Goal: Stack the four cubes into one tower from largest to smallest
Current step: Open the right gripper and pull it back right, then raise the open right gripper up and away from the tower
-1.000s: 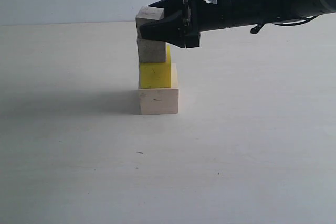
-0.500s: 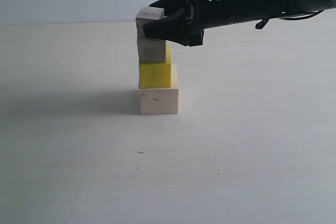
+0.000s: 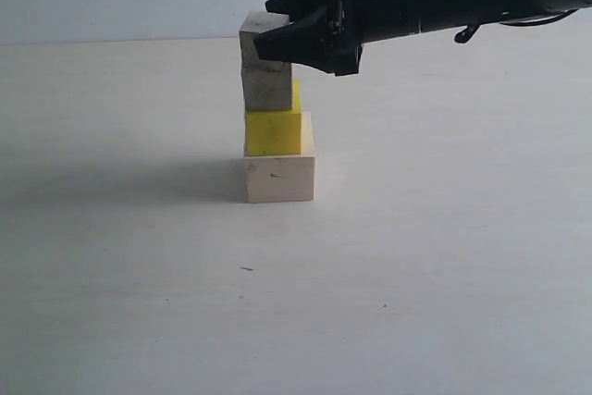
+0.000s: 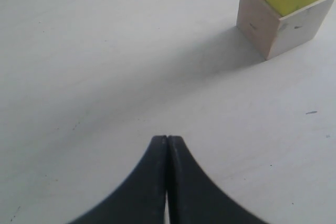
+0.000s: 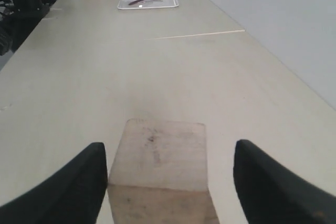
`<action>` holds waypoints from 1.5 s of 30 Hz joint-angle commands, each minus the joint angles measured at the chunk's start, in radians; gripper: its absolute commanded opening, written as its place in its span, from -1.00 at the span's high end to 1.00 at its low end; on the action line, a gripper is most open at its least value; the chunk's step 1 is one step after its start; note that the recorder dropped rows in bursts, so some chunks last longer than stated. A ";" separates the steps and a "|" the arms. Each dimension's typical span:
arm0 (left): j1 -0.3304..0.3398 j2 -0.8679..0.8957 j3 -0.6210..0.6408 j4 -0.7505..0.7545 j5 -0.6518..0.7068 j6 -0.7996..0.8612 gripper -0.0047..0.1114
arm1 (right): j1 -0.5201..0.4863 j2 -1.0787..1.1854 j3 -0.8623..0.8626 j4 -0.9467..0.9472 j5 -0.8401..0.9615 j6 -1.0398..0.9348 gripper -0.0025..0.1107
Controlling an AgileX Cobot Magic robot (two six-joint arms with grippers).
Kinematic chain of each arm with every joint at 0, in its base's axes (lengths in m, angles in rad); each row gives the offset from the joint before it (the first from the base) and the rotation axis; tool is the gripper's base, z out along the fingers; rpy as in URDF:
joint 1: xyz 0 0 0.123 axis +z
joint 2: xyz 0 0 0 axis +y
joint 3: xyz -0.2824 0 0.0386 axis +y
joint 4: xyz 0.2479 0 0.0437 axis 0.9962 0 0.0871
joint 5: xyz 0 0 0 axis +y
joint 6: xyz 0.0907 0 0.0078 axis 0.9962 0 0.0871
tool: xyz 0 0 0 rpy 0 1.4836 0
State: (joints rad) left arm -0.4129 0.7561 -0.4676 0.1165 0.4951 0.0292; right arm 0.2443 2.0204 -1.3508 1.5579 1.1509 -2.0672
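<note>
Right claw (image 3: 266, 25) stands open astride the tiny wood cube (image 3: 248, 30), clear of both its sides. Beneath the claw sit the grainy wood cube (image 3: 268, 88), yellow cube (image 3: 274, 133) and large pale cube (image 3: 279, 178) on the surface (image 3: 416, 275). The blocks look light, rigid and smooth, best pinched on opposite flat faces, and the tower would likely topple at a nudge. Left claw (image 4: 167, 139) is closed and empty.
</note>
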 commanded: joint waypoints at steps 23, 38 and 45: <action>-0.007 -0.004 0.003 0.005 -0.016 0.003 0.92 | -0.003 -0.043 -0.006 -0.097 -0.088 0.054 -0.19; -0.007 -0.004 0.003 0.005 -0.016 0.003 0.92 | -0.003 -0.043 -0.006 -0.100 -0.096 0.054 -0.19; -0.007 -0.004 0.003 0.005 -0.016 0.003 0.92 | -0.003 -0.043 -0.006 -0.100 -0.098 0.054 -0.19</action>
State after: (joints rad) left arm -0.4129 0.7561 -0.4676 0.1165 0.4951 0.0330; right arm 0.2443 1.9916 -1.3508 1.4611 1.0612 -2.0189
